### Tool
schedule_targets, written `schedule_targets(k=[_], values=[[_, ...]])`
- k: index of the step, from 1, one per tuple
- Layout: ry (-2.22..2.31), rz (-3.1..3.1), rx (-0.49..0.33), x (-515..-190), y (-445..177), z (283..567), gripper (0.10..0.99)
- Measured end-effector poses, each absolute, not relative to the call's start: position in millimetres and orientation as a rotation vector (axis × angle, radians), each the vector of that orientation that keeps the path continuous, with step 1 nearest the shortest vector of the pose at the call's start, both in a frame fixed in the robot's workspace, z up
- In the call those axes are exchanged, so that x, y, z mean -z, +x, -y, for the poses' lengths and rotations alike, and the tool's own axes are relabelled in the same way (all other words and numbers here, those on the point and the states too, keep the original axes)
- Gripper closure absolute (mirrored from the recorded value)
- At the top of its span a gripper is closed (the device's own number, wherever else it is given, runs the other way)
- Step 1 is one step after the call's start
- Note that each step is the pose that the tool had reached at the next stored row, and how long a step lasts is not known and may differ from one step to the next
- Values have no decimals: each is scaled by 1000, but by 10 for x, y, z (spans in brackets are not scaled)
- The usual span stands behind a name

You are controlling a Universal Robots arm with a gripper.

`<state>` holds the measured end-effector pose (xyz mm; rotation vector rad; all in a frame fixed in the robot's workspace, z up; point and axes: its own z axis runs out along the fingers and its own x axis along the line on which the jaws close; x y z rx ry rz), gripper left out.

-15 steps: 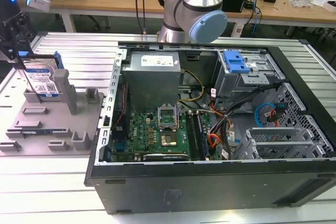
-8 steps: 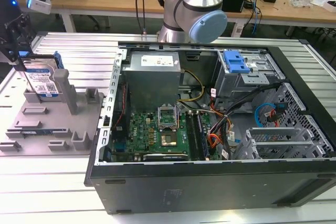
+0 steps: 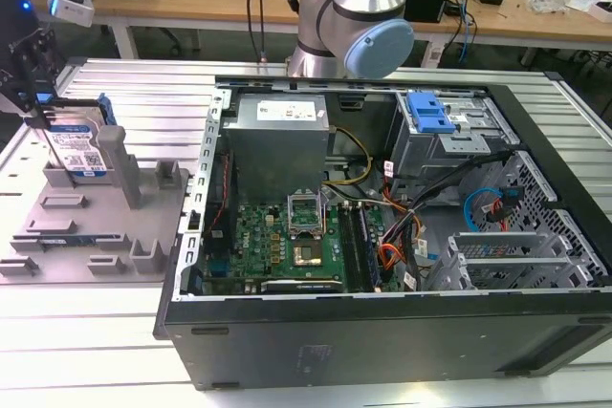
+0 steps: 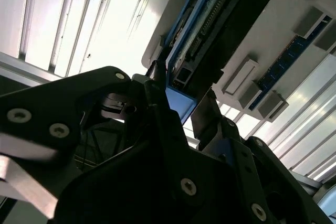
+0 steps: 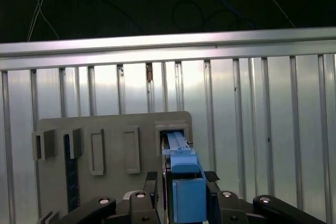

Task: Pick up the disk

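The disk stands on edge in a slot of the grey fixture at the exterior view's left, its blue-and-white label facing out. My gripper reaches down over its top edge. In the first wrist view the disk shows edge-on with its blue rail, and my gripper has one dark finger on each side, still open. In the second wrist view the disk runs away from my gripper, whose fingers stand open around its blue end. The disk's lower edge sits in the fixture slot.
The open computer case lies just past the fixture toward the exterior view's right, with a blue drive caddy inside. The arm's base rises behind the case. The fixture has several upright posts and holds a memory stick. The table is slatted metal.
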<state>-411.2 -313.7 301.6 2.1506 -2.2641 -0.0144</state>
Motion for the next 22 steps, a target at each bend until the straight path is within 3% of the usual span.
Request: schedule_targets(k=[20, 22], values=[[2151, 2264, 14, -2988, -4112, 3121, 631], [2151, 2264, 14, -2986, -4112, 3121, 710]])
